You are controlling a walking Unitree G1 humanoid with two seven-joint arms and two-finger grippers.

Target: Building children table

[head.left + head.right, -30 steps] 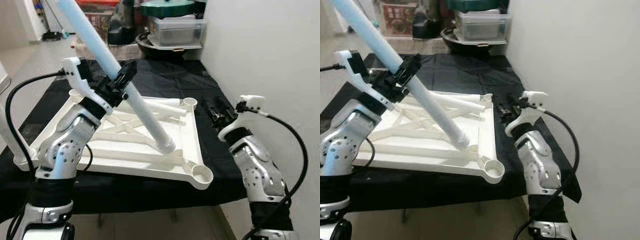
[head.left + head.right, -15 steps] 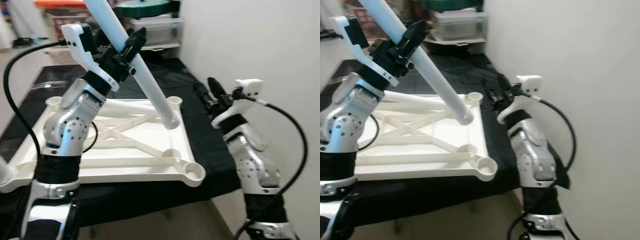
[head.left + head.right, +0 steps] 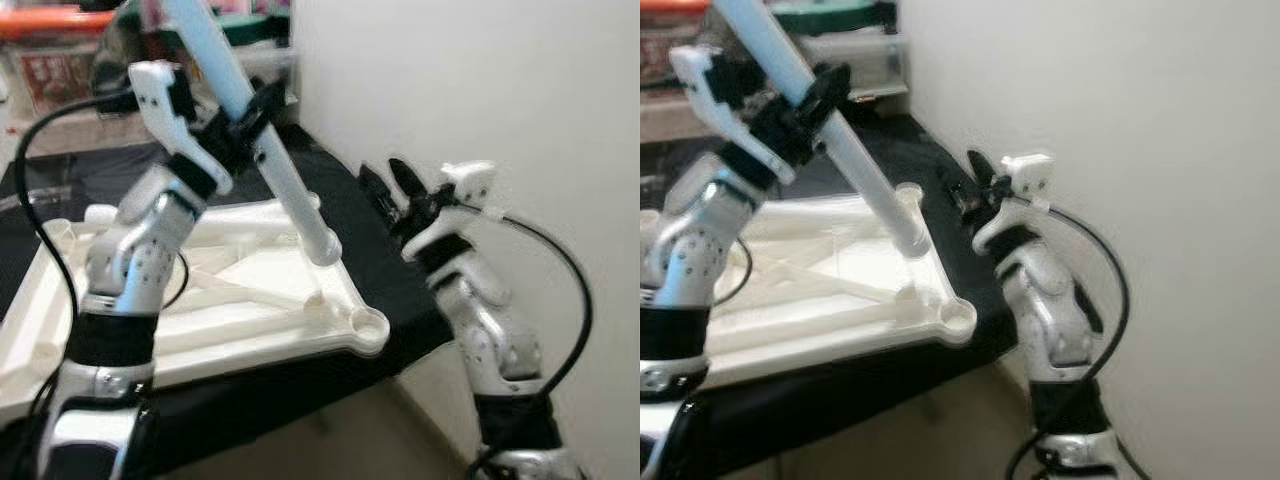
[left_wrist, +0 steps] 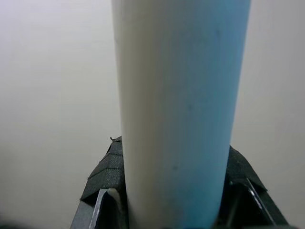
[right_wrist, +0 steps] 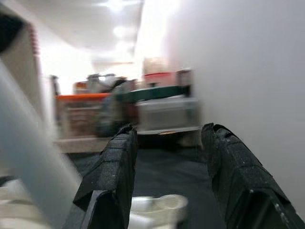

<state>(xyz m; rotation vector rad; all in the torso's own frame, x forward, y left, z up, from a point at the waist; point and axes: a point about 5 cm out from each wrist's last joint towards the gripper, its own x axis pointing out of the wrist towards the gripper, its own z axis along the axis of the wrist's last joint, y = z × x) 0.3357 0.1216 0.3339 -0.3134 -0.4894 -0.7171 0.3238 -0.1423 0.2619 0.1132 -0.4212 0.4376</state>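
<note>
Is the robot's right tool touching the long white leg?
Apart. In the left eye view the right tool, open, hovers over black cloth, beside the table leg.

Table leg [image 3: 262,150]: its upper end is running off the top edge of the head views; in the left wrist view it is covering the middle, with a finger of the left gripper [image 4: 174,200] showing on either side.
Tabletop [image 3: 330,300]: its left part is being cut off by the left edge.
Shelf clutter [image 5: 143,107]: blurring, contents too smeared to tell.
Right arm [image 3: 490,340]: its base is leaving the bottom edge.
</note>
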